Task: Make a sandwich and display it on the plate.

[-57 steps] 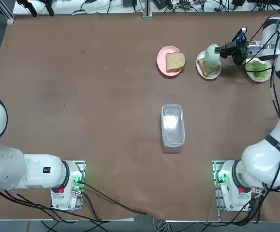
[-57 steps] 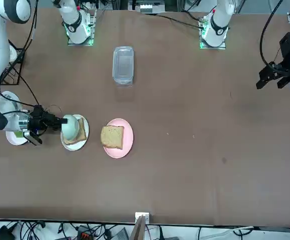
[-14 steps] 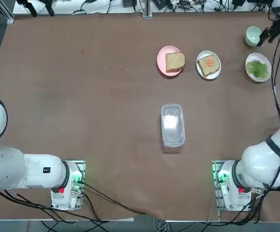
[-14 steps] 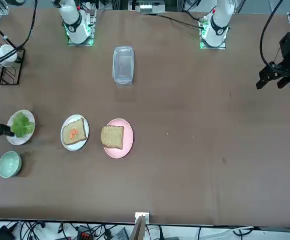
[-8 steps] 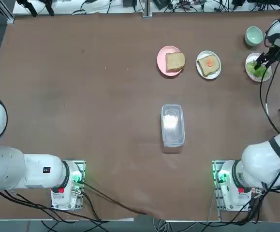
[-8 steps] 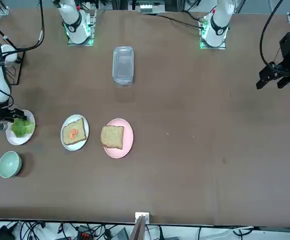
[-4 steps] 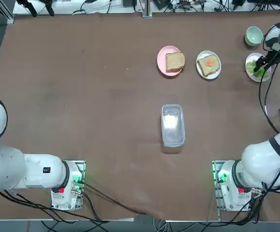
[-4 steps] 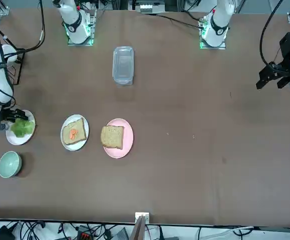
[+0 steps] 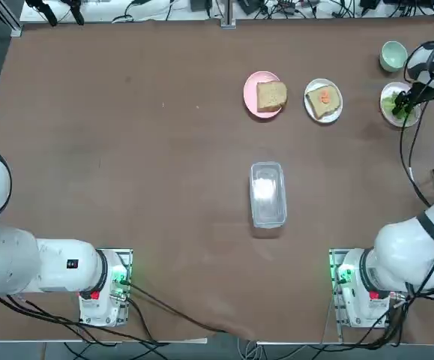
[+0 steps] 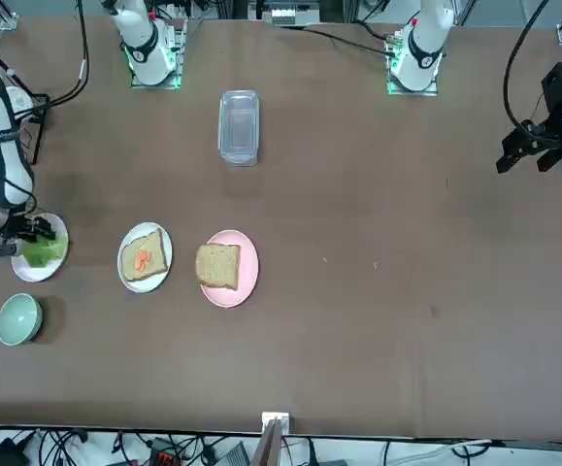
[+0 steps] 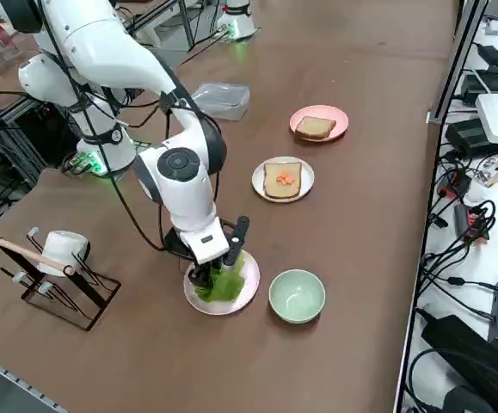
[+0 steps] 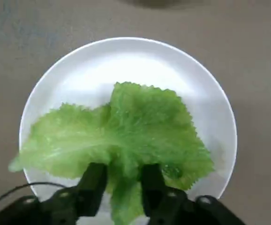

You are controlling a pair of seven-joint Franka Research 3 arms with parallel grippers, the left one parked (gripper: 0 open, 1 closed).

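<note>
1. The lettuce leaf, green and frilly, lay on a white plate at the top view's right edge.
2. The right hand pinched its stem between half-closed fingers.
3. Toast with an orange topping sat on another white plate; open desk spread left.

in the wrist view the right gripper covers the stem end of the lettuce leaf, and the fingers are cut off by the frame edge. in the top view the arm hides part of the lettuce plate, and the gripper there is too small to read. the orange bits on the toast are too small to identify.
</note>
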